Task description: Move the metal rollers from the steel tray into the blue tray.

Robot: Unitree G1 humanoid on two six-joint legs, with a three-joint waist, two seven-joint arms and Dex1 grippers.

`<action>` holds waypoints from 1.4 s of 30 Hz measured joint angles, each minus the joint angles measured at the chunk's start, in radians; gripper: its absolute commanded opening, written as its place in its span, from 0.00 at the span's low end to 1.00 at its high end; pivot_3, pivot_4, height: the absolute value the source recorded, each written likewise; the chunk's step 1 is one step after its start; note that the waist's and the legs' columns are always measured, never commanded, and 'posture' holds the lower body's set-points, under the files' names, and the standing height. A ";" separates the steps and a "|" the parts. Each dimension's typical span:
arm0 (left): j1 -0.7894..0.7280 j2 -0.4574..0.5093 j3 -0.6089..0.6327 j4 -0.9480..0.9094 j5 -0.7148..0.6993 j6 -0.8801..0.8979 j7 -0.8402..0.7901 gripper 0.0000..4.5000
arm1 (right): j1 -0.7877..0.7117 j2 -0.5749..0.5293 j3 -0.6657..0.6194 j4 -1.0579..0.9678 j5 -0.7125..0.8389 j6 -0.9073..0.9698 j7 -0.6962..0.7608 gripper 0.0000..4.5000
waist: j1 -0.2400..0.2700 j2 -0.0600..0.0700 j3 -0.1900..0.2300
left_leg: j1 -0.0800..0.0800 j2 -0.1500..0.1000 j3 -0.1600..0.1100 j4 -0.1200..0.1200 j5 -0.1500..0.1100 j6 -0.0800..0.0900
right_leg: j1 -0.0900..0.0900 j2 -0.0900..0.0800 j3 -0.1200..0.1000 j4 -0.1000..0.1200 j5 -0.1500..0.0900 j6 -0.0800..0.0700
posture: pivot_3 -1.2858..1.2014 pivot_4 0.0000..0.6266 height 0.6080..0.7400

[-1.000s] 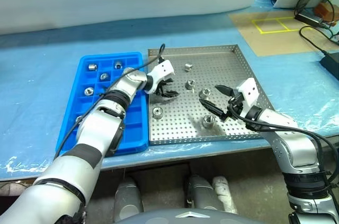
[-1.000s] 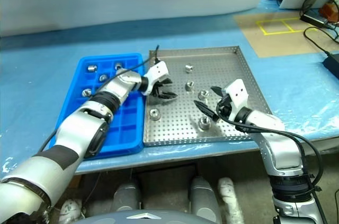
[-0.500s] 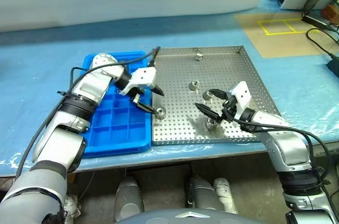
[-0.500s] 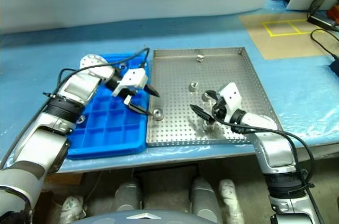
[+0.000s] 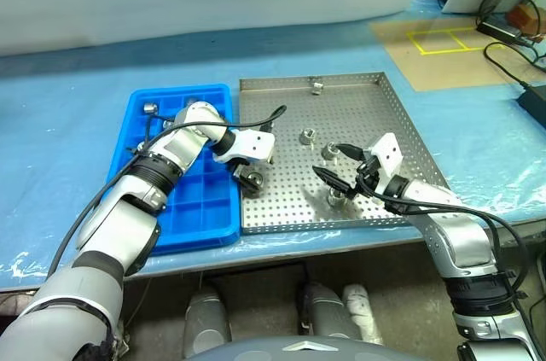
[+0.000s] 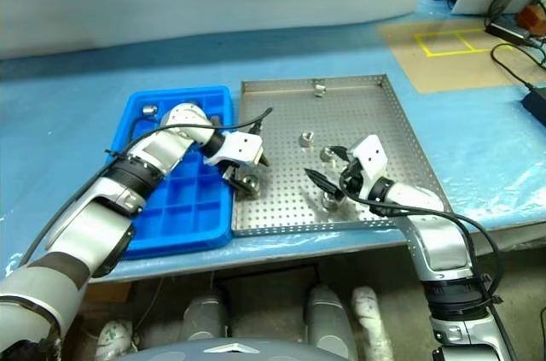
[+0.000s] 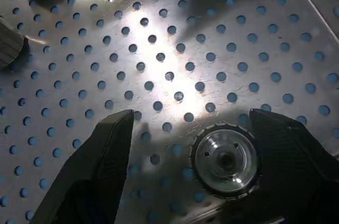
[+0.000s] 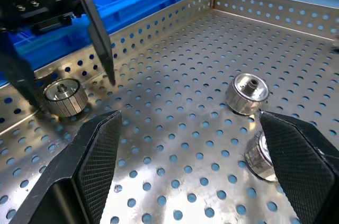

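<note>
Spread with blue sheeting, the table (image 5: 51, 122), carrying two trays side by side. Largest, the steel tray (image 5: 384, 113), perforated, on the right; touching its left edge, the blue tray (image 5: 213, 207) with its grid of compartments.

Step in hand, by the look of it: picking a roller near the steel tray's left rim. Left gripper (image 5: 247, 175) angled down over that roller (image 7: 225, 159), fingers spread to either side of it, not yet closed on it. Right gripper (image 5: 334, 166) held low over the tray's near-right part, jaws also spread, empty, with a roller (image 5: 337, 197) just below and another (image 8: 247, 93) ahead.

Next move likely calls for closing the left fingers squarely on the roller, lifting clear of the low rim, and carrying it across to a free compartment.

Count: five metal rollers visible in the steel tray — one at the left rim, three around the middle, one small at the far rim (image 5: 316, 84). At least one roller (image 5: 151, 108) in the blue tray's far compartments; others there hidden by the arm.
</note>
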 measured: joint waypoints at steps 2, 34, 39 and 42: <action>-0.011 -0.006 -0.004 0.028 0.017 -0.024 0.006 0.82 | 0.016 -0.001 -0.005 0.008 0.000 -0.008 0.001 0.96 | -0.002 0.000 0.000 | 0.000 0.000 0.000 0.000 0.000 0.000 | 0.000 0.000 0.000 0.000 0.000 0.000 | 0.39 0.24 1.00; -0.077 0.078 -0.026 -0.030 0.055 -0.098 -0.096 0.82 | 0.057 -0.015 -0.022 0.045 -0.001 -0.072 0.017 0.96 | -0.018 0.000 0.000 | 0.004 0.001 0.005 0.000 -0.003 0.003 | 0.000 0.001 0.003 -0.002 0.001 -0.002 | 0.41 0.24 1.00; -0.076 0.085 -0.032 -0.063 0.060 -0.097 -0.123 0.82 | 0.023 -0.015 -0.022 0.074 -0.001 -0.076 0.026 0.96 | -0.018 0.000 0.000 | 0.004 0.001 0.006 0.000 -0.002 0.002 | 0.000 0.001 0.003 -0.001 0.001 -0.002 | 0.41 0.24 1.00; -0.071 0.039 -0.030 -0.069 0.049 -0.061 -0.122 0.82 | 0.021 -0.015 -0.022 0.118 -0.004 -0.095 0.039 0.96 | -0.016 0.000 0.000 | 0.003 0.001 0.006 0.000 -0.002 0.003 | 0.000 0.000 0.003 -0.002 0.001 -0.002 | 0.41 0.24 1.00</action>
